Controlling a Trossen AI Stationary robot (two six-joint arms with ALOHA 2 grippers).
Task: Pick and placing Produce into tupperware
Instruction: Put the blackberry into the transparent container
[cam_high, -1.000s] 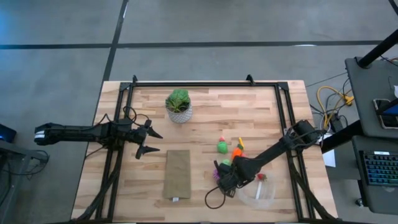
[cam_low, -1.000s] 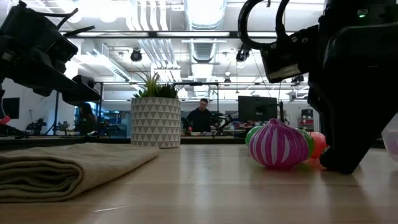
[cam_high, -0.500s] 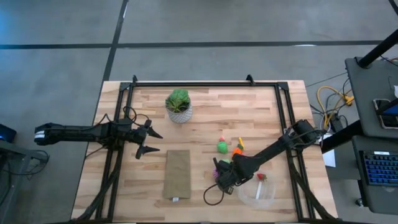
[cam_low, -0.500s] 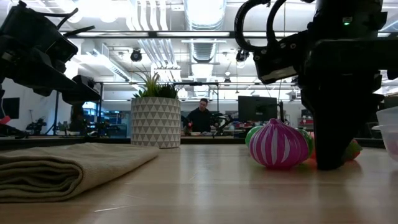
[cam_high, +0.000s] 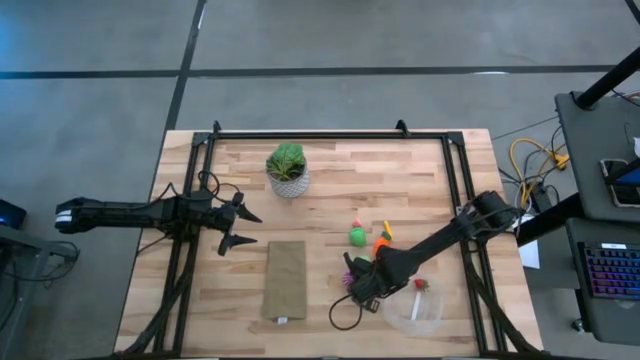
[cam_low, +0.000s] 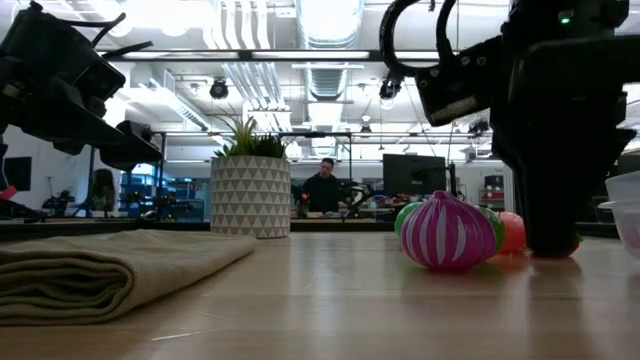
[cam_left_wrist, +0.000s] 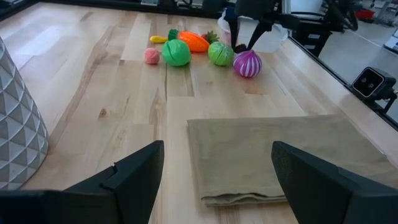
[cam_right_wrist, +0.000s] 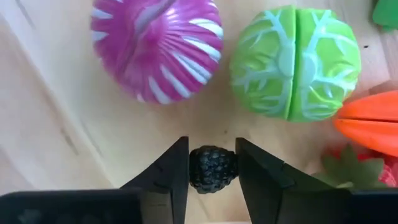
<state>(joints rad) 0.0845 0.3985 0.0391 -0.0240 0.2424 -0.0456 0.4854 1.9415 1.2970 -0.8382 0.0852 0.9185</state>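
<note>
My right gripper (cam_right_wrist: 212, 163) is low over the table beside the produce, shut on a small black berry (cam_right_wrist: 212, 169). Just past it lie a magenta striped onion (cam_right_wrist: 155, 50), a green cabbage (cam_right_wrist: 295, 62) and an orange carrot (cam_right_wrist: 373, 121). A round green piece (cam_high: 357, 236) lies farther off. The clear round tupperware (cam_high: 415, 312) stands on the table to the right of this gripper. My left gripper (cam_high: 256, 229) waits open above the table's left part, apart from everything. My right gripper pinches the black berry (cam_right_wrist: 212, 177) between its two fingers, one finger (cam_right_wrist: 177, 168) on each side of it. The fingers come at it from above, pointing down, next to the onion. Whether the berry is off the table does not show.
A folded tan cloth (cam_high: 285, 280) lies in the near middle of the table, between the two grippers. A leafy plant in a white patterned pot (cam_high: 287, 170) stands toward the far edge. A person (cam_low: 325, 190) stands in the room beyond the table.
My right gripper has shifted a little beside the onion, first toward it and then back, staying low at the table; it leaned a second ago and stands upright now.
</note>
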